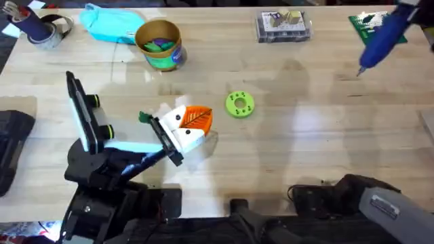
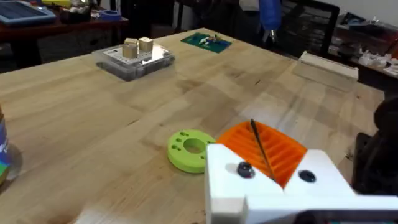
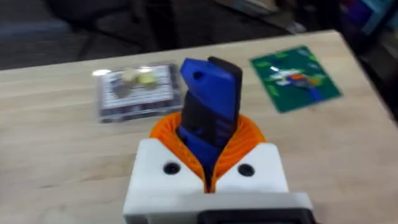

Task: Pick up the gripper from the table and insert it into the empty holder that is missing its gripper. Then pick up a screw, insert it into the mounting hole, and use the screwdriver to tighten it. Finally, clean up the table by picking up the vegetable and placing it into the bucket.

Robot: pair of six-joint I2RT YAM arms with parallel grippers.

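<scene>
Fingers of the right gripper, white with orange ribbed pads, are clamping the blue-handled stubby screwdriver high over the far right of the wooden counter. Left gripper fingers are pressing together, holding nothing, just beside the green holed disc. Farther back, the gold-yellow round bucket with its blue-green label band is standing upright; its writing is unreadable.

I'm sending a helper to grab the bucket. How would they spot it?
Look along the far side of the wooden table, toward its left. Beside the teal cloth pouch stands the bucket, a short round gold can with a blue-green label band, open on top.
</scene>
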